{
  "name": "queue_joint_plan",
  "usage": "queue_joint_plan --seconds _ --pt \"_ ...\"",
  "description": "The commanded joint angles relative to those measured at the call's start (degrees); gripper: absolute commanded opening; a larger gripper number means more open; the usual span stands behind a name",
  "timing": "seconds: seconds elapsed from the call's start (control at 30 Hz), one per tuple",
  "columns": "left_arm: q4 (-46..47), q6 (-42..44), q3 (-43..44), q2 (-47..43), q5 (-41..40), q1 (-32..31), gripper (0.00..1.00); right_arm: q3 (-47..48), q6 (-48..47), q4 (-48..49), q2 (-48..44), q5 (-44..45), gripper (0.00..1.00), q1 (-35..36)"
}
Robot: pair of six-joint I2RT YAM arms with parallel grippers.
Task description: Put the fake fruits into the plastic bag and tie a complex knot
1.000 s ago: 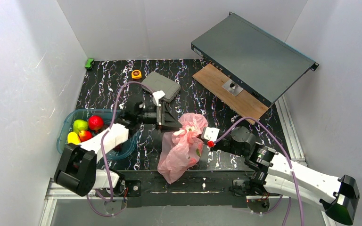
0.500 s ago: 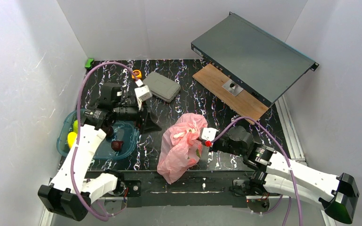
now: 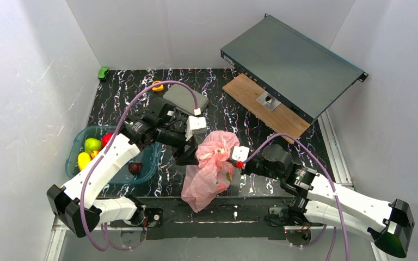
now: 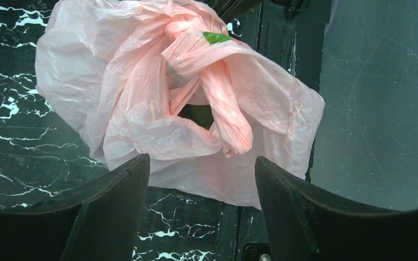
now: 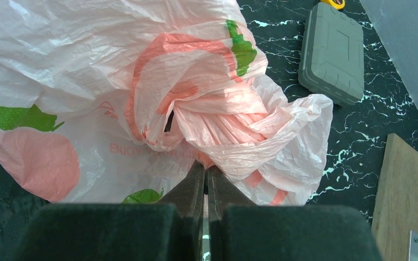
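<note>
Roughly midway. Several fake fruits not yet out of teal tub. Plastic bag on table looks untied. Left gripper jaws wide above bag; right gripper jaws pinching bag plastic.

I saw plain white walls closing in a black table veined with white. At the right rear, a grey case sat tilted over a wooden board. Light was even.
</note>
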Motion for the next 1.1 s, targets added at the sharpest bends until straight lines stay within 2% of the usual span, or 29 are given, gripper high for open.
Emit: queue_joint_plan --seconds 0.0,0.17,0.23,0.3,0.4,0.47,0.57,0.73,1.07 --pt "0.87 -0.46 1.77 1.05 -1.88 -3.39 0.7 3.07 0.3 1.03 0.22 -0.55 0.01 0.05" --pt "4.65 -5.44 1.31 3.15 -4.78 -6.2 0.68 2.83 0.21 0.98 -0.02 -1.19 0.01 0.05" --pt "5.84 -8.76 1.81 4.43 -5.93 -6.28 0.62 2.9 -0.09 0.63 -0.49 -1.34 0.01 0.05" --pt "6.67 -11.41 2.05 5.15 -6.9 -6.26 0.48 2.89 -0.21 0.02 -0.83 -1.23 0.01 0.05" --pt "6.76 -13.15 0.43 4.65 -7.42 -6.0 0.16 2.93 -0.45 -1.29 -1.96 -0.16 0.01 0.05" --pt "7.25 -14.15 -1.63 3.05 -8.77 -4.86 0.0 3.02 -0.66 -4.45 -3.32 0.8 0.01 -0.02" --pt "9.0 -17.38 -3.86 0.59 -9.82 -0.02 0.0 3.32 -0.9 -9.39 -5.69 1.53 0.01 -0.33" --pt "7.83 -20.69 -2.81 0.47 -11.47 8.91 0.0 2.82 -2.81 -16.49 -9.49 2.73 0.01 -1.56" --pt "6.62 -22.7 -3.69 1.14 -15.95 18.57 0.0 2.17 -7.51 -24.36 -14.32 3.61 0.01 -9.78"
